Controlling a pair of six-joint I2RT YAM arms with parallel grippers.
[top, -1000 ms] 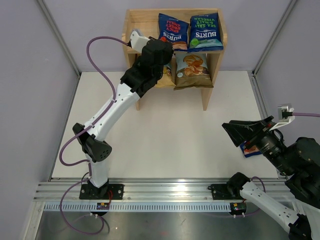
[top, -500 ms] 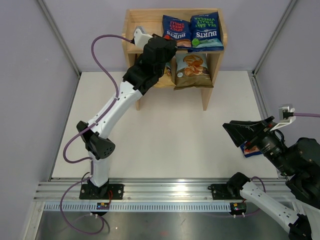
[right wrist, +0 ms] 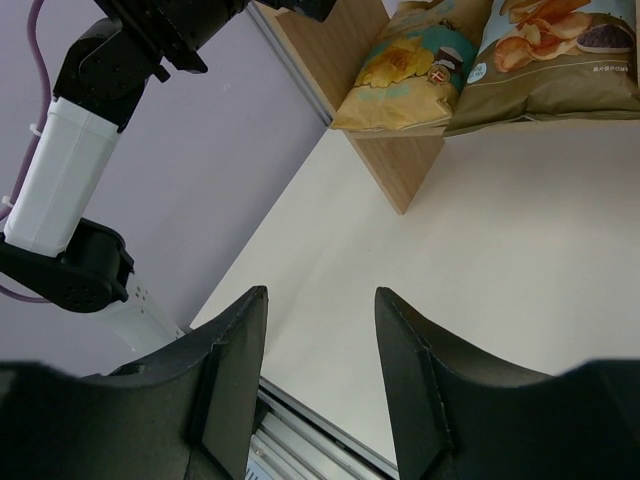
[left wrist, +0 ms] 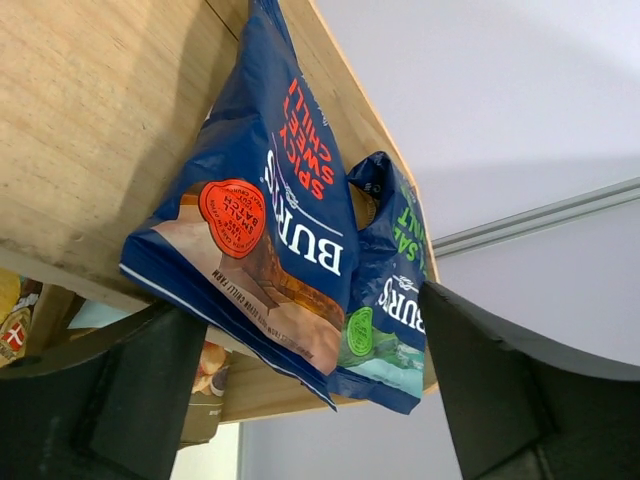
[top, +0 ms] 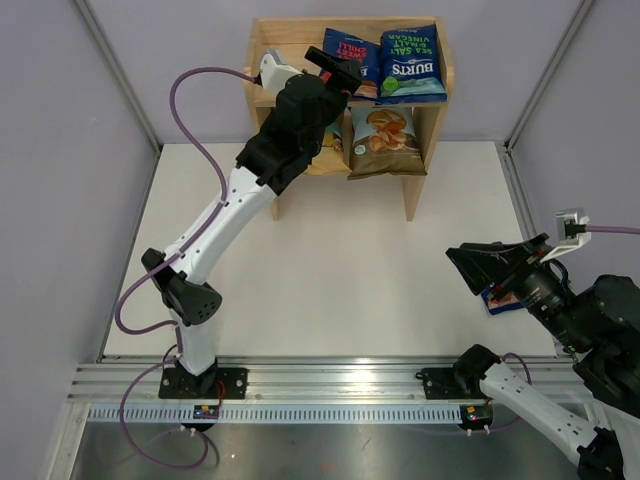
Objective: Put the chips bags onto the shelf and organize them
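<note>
From above, the shelf (top: 433, 125) stands at the far edge of the tabletop (top: 330, 260). On its top tier two small dark-blue bags lie side by side: a red-lettered bag (top: 352, 38) on the left and a green-lettered bag (top: 412, 62) on the right. On the lower tier a brown-and-blue bag (top: 383, 140) lies on the right, its front end hanging over the tier's edge. A yellow bag (top: 336, 140) shows only as a sliver beside it, behind the left arm (top: 230, 210). That arm reaches up to the top tier, and the left tool (top: 337, 62) sits over the near-left part of the red-lettered bag. The right tool (top: 478, 265) hangs over the right side of the tabletop, well apart from the shelf. A third small blue bag (top: 497, 300) lies on the tabletop, mostly hidden under it.

In the left wrist view, the left tool's fingers (left wrist: 130, 390) stand wide apart at the lower corners and grasp nothing. The red-lettered bag lies ahead of them on the wooden top tier, its right edge overlapping the green-lettered bag. A scrap of the yellow bag shows under the tier board at the far left.

In the right wrist view, the right tool's fingers (right wrist: 420, 400) are spread too, with only bare tabletop between them. Beyond, the yellow bag and the brown-and-blue bag lie side by side on the lower tier, both front ends drooping past its edge. The left arm fills the upper left corner.
</note>
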